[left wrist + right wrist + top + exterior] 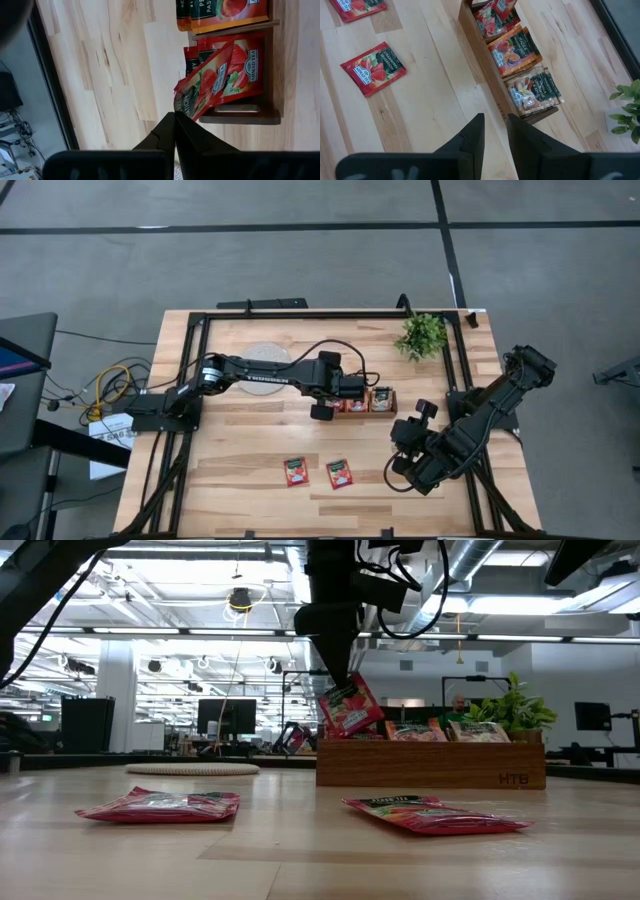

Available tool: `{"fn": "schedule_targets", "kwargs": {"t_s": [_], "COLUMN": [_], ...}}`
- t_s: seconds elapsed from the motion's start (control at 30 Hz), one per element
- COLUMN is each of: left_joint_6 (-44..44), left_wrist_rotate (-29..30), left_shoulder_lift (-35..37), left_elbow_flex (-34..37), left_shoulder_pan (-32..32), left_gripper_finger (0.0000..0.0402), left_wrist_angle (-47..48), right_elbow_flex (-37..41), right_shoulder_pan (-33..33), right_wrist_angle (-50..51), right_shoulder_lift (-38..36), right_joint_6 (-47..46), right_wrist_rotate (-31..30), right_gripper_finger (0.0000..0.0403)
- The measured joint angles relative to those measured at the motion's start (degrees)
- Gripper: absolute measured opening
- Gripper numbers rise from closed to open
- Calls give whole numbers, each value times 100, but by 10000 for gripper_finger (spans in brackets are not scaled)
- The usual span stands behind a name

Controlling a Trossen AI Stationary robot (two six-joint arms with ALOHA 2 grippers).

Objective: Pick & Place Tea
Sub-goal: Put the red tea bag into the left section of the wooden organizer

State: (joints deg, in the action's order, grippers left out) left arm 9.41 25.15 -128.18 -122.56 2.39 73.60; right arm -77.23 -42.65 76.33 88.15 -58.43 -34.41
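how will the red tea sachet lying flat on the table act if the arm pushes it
The red tea sachet lies flat and thin, so it would probably slide, not roll or tip. Its glossy wrapper looks slippery and light, likely floppy when lifted by an edge.

Bare tabletop (250,440) surrounds 2 flat sachets (296,471); the left arm (270,375) overhangs the tray (365,408).

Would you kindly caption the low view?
Left gripper lowers a red tea sachet into the brown wooden tray.
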Motion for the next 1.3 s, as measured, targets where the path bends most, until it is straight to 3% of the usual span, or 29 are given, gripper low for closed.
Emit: {"fn": "schedule_targets", "kwargs": {"t_s": [0.9,1.3], "left_joint_6": [48,155], "left_wrist_rotate": [-16,56], "left_shoulder_lift": [2,2], "left_elbow_flex": [0,0], "left_shoulder_pan": [-9,-15], "left_gripper_finger": [1,64], "left_wrist_angle": [57,117], "right_elbow_flex": [0,0], "right_shoulder_pan": [-2,0], "right_wrist_angle": [-2,-1], "right_shoulder_lift": [0,-1], "right_joint_6": [-2,-2], "right_wrist_rotate": [13,15], "right_gripper_finger": [75,75]}}
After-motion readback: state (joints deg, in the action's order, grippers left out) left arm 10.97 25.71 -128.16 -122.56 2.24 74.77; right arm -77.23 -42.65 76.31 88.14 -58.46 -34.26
